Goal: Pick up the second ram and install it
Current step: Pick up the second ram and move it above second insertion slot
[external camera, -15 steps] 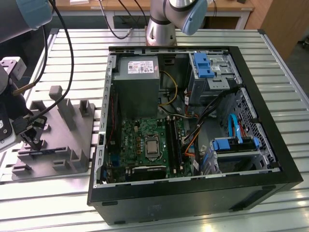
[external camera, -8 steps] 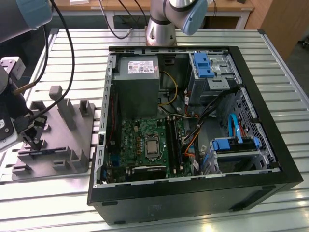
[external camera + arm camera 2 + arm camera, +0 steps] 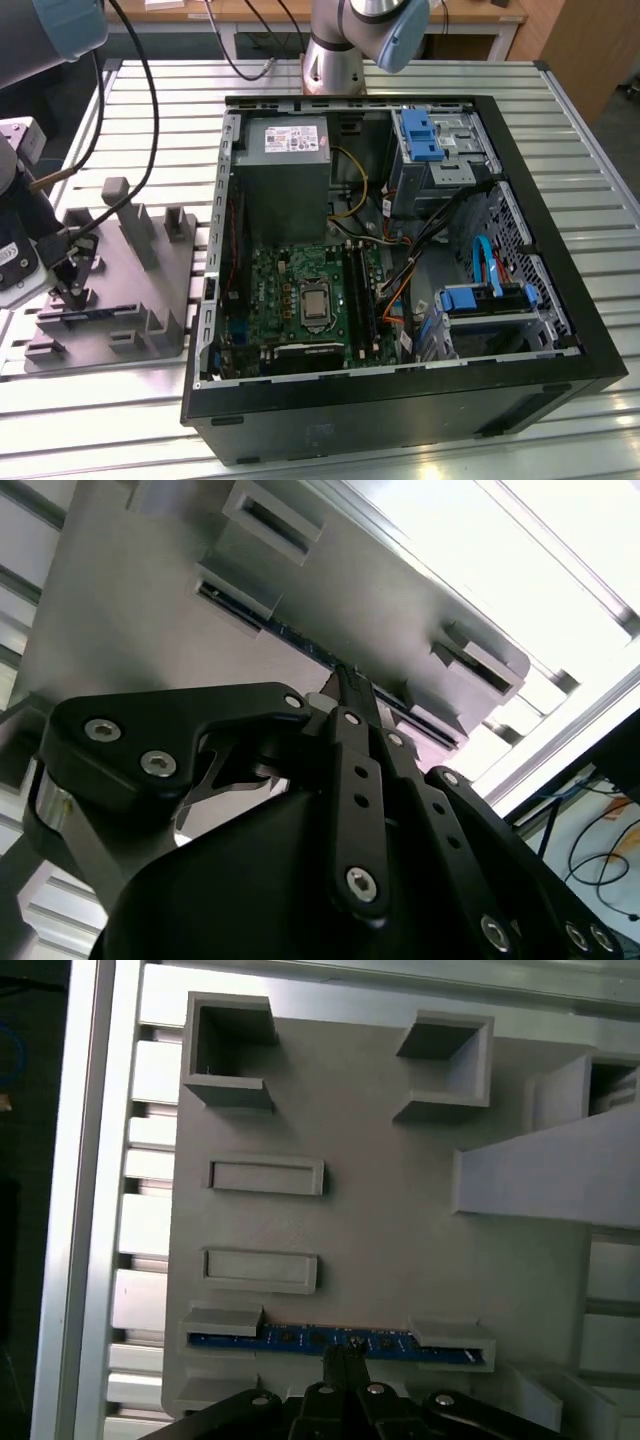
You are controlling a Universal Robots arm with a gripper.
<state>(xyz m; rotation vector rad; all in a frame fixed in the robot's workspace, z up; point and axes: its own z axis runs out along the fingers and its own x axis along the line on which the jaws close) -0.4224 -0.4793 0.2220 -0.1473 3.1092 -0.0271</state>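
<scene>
**Gripper (image 3: 345,1353) closed on the second ram (image 3: 290,1339), which stands in its fixture block (image 3: 380,1220).**
Exterior view: the gripper hangs over the grey block on the slatted metal table (image 3: 100,400), beside the open computer case (image 3: 560,330). Second wrist view: the black, bolted fingers (image 3: 352,742) are drawn narrow, their tips pinching the stick's top edge. First wrist view: the thin, blue-edged board stands on edge with its ends seated in two matte plastic brackets. This probably leaves the middle free for grasping.
</scene>
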